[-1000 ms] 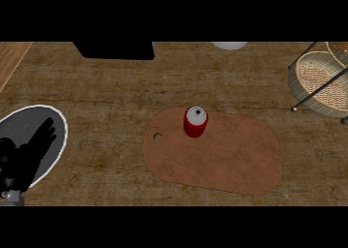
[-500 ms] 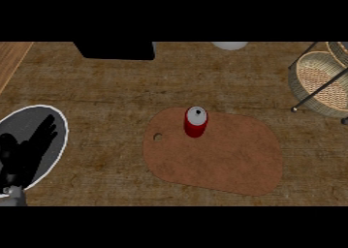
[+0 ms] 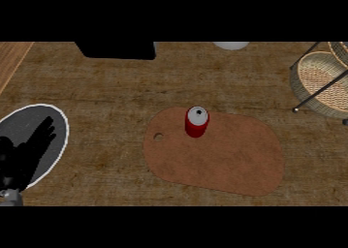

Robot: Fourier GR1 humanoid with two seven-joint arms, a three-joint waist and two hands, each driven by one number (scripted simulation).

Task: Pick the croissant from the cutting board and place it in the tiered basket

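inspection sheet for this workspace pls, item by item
surface: brown wood-grain counter, with a lighter wood strip along its left side
job's things: cutting board mid-counter; a red can stands upright on its far part; no croissant seen; tiered basket at upper right, apart from the board
clutter: dark plate with a white rim at left; black box and white round object at the far edge
robot hands: left robot hand open, fingers up, resting over the plate; right not in view
cables: nothing seen
surroundings: nothing seen beyond the counter
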